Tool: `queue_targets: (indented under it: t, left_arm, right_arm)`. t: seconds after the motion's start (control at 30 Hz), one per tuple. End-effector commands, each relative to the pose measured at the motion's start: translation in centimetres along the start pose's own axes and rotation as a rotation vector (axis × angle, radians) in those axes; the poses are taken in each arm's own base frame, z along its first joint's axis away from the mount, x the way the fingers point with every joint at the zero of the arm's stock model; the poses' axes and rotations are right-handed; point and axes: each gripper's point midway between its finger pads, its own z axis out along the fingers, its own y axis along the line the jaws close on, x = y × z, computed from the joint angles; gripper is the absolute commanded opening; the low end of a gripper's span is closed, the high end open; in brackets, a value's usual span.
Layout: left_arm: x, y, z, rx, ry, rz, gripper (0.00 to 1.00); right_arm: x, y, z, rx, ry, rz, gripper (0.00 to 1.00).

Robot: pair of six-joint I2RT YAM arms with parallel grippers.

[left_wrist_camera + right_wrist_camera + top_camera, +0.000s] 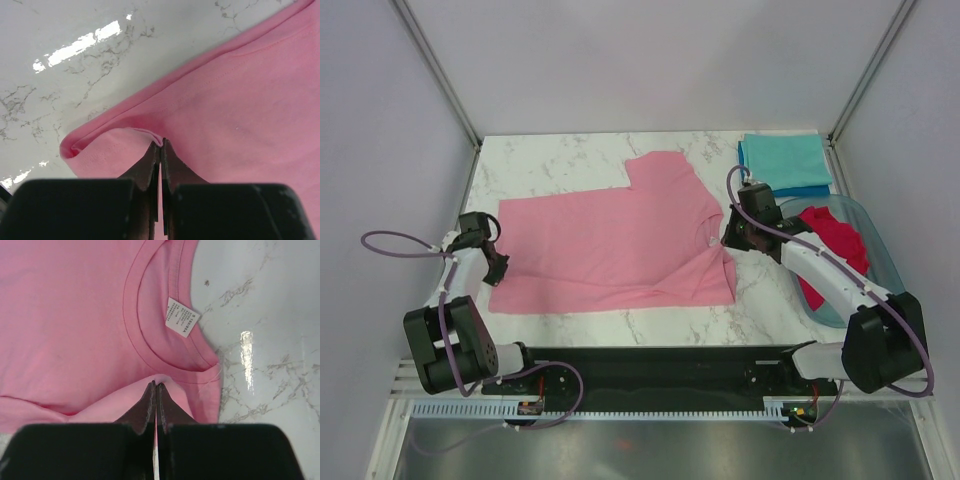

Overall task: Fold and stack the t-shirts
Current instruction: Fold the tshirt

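Pink t-shirt [610, 245] — pinched by both end effectors [160, 145] [156, 386].

I see a white marble-patterned worktop [560, 155] boxed in by plain pale walls [650, 60] and metal corner posts [438, 70], with bright glare [75, 47] on its surface.

Top: high behind, looking down on whole white marble table [570, 155]. Wrists: very close, both on pink cloth shirt [240, 100].

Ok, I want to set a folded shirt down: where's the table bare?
Bare marble: the far-left strip behind the pink t-shirt, up to the teal t-shirt; the near strip between its hem and the base plate. Crowded: the right side, with the tub, red t-shirt and right arm.
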Motion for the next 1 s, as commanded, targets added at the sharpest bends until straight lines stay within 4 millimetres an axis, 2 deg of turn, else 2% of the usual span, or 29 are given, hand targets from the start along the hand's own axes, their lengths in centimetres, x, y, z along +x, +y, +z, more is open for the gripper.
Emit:
queue_targets:
  t: [0.0, 0.1, 0.27, 0.33, 0.5, 0.73, 0.97]
  left_arm:
    - [-1.4, 0.3, 0.3, -0.046, -0.050, -0.052, 0.02]
    - [-1.2, 0.8, 0.7, -0.073, -0.049, -0.057, 0.02]
    - [-1.8, 1.3, 0.6, -0.094, -0.076, -0.091, 0.02]
    - [-2.3, 1.5, 0.5, -0.099, -0.083, -0.114, 0.02]
    - [-2.9, 1.0, 0.5, -0.089, -0.072, -0.125, 0.02]
    - [-2.8, 0.9, 1.2, -0.108, -0.058, -0.132, 0.02]
    - [-3.3, 0.1, 1.2, -0.086, -0.063, -0.139, 0.02]
  right_arm:
    - [-2.6, 0.0, -0.8, 0.042, -0.074, -0.034, 0.00]
    - [-3.4, 0.7, -0.7, 0.026, -0.082, -0.038, 0.00]
    - [-4.8, 1.5, 0.0, 0.018, -0.096, -0.058, 0.00]
    - [-5.2, 1.0, 0.2, 0.052, -0.109, -0.061, 0.00]
    - [-5.5, 0.3, 0.5, 0.093, -0.119, -0.067, 0.00]
    - [-5.6, 1.2, 1.8, 0.062, -0.092, -0.085, 0.00]
    - [-7.1, 2.0, 2.2, 0.055, -0.109, -0.115, 0.00]
